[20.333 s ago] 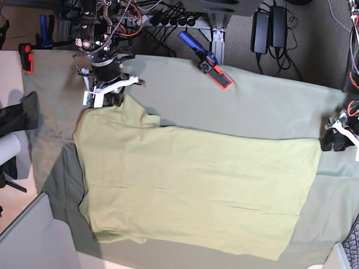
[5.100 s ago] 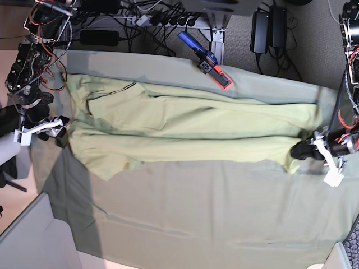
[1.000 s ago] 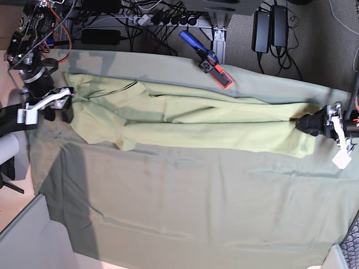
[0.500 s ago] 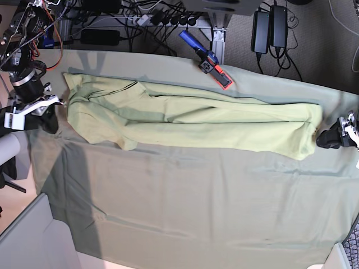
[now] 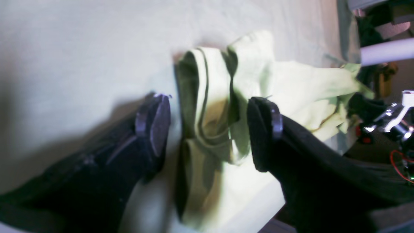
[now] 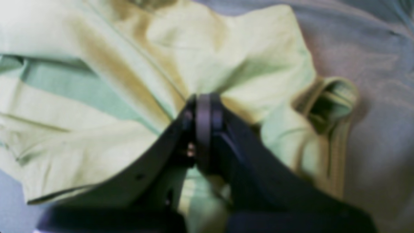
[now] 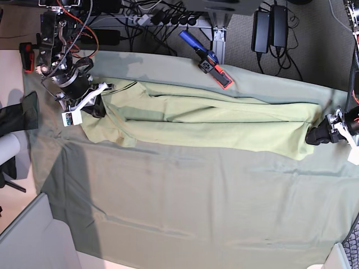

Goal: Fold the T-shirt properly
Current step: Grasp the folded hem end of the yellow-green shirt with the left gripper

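Note:
The pale yellow-green T-shirt point(image 7: 213, 126) lies as a long narrow strip across the grey-green table cloth point(image 7: 196, 196). On the left of the base view my right gripper point(image 7: 100, 106) is shut on the shirt's neck end. The right wrist view shows its fingertips point(image 6: 202, 110) pinched on bunched T-shirt fabric point(image 6: 226, 48), beside a ribbed opening point(image 6: 330, 100). At the far right my left gripper point(image 7: 314, 135) is at the hem end. The left wrist view has it open point(image 5: 208, 129), fingers set either side of the layered T-shirt edge point(image 5: 210, 97).
A blue and orange clamp point(image 7: 210, 59) grips the table's back edge, and a red clamp point(image 7: 25, 56) holds the back left corner. Power bricks point(image 7: 269, 28) and cables lie on the floor behind. A black object point(image 7: 22, 112) sits at the left edge.
My right gripper moved in from the left and shut on the shirt's neck end. My left gripper, backed off the hem half a second ago, has come back to straddle it.

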Action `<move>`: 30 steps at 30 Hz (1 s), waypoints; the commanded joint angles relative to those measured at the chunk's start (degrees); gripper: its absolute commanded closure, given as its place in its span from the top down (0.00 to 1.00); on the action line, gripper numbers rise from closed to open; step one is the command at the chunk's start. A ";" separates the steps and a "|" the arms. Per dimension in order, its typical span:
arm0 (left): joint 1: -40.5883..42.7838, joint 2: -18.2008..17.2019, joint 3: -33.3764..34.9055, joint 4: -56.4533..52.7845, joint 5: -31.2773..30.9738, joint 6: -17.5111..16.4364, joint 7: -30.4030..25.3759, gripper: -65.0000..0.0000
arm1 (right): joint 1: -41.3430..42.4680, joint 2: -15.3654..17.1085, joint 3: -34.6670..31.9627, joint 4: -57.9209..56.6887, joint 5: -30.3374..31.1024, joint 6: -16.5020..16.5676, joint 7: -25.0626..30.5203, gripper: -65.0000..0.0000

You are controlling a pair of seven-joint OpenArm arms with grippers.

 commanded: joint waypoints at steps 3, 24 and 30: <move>-0.24 -0.74 -0.15 0.46 -2.75 -0.80 3.74 0.63 | 0.70 1.07 0.28 0.13 0.13 0.90 0.57 0.00; -1.33 -0.76 7.87 0.46 -1.03 -0.80 1.81 0.00 | 0.70 1.07 0.31 0.13 0.26 0.90 1.20 0.00; -3.74 -1.01 7.87 0.46 0.92 -0.80 1.81 0.00 | 0.70 1.07 1.29 1.25 1.49 0.90 1.16 0.00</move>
